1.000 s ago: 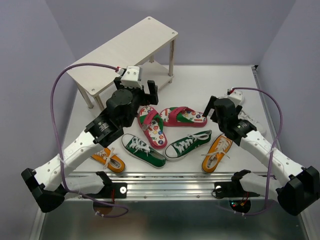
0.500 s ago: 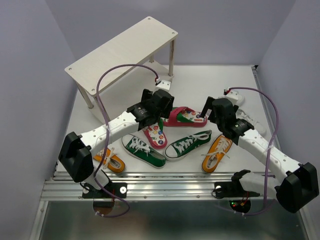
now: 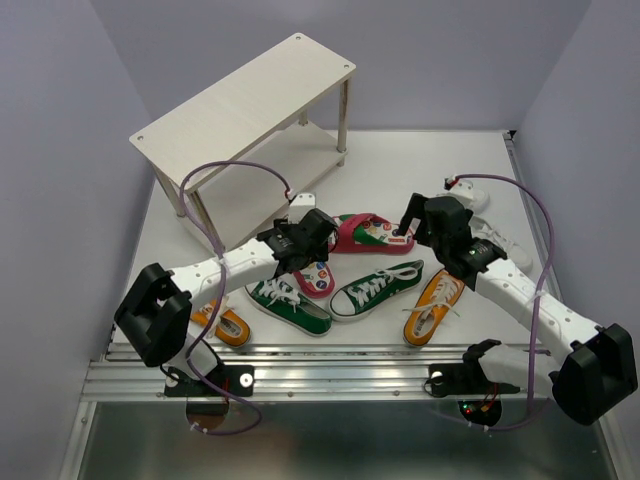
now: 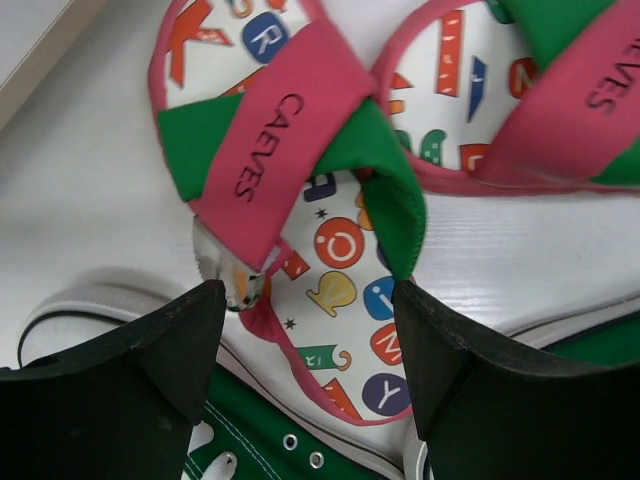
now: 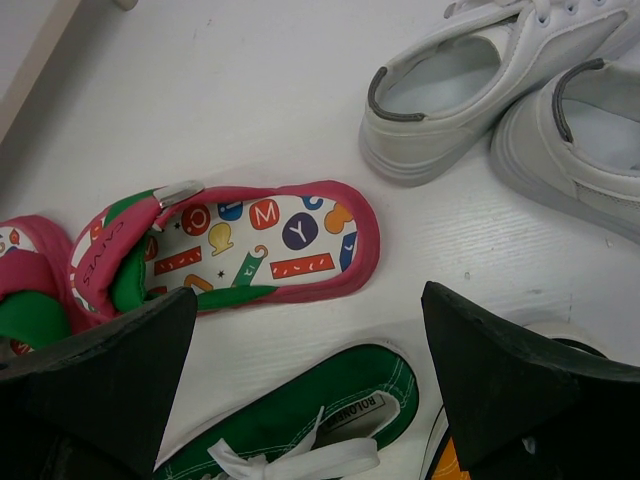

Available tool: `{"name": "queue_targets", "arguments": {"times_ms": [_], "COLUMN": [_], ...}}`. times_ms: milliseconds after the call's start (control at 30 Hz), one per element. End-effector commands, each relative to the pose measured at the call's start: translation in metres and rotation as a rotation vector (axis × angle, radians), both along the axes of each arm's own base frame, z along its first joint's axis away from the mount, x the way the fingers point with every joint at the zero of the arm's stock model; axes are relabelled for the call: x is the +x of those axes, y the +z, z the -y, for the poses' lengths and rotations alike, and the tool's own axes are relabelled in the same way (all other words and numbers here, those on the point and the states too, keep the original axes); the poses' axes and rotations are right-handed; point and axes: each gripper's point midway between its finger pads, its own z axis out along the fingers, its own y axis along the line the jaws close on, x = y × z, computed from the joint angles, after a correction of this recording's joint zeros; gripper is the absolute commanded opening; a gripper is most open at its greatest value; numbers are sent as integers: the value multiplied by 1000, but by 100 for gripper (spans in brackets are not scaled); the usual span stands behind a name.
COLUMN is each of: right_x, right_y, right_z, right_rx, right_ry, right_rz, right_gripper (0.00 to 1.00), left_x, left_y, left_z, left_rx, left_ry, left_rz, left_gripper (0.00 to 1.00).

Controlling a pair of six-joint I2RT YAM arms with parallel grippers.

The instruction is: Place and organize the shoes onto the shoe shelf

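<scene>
The left gripper [image 4: 310, 320] hovered with jaws apart over one flip-flop [image 4: 335, 245]; the right gripper [image 5: 308, 300], jaws also apart, hovered above the other flip-flop [image 5: 270, 235].

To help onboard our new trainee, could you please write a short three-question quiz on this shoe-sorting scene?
1. True or false: a shoe already stands on the cream-white wooden two-tier shelf.
2. Which shoe lies under the left gripper, between its open fingers? A) an all-white sneaker B) a pink-red flip-flop with a lettered white footbed C) an orange lace-up sneaker
3. How many green lace-up sneakers lie on the white table?
Key: 1 false; 2 B; 3 two.
</scene>
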Motion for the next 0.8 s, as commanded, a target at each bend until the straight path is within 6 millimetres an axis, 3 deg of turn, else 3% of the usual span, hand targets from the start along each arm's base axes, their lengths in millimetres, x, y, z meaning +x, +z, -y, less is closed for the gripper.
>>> {"name": "queue_targets", "arguments": {"times_ms": [0,233,433,767], "right_x": [7,8,7,7], "right_y": [11,11,10,9], "right_z": [-4,-6,-9,-11], "right_rx": [19,31,44,48], "right_ry": [10,19,25,32], "right_rz": [44,47,44,38], "right_gripper": [100,100,100,100], "left_x": [0,-3,2,10], "left_y": [9,-28,-40,-54], "left_z": [-30,-39,-41,-42], "left_rx": [-45,10,6,40], "left_ry": [234,316,368,401], "left_rz": [74,33,55,77], "left_gripper": [77,78,75,56]}}
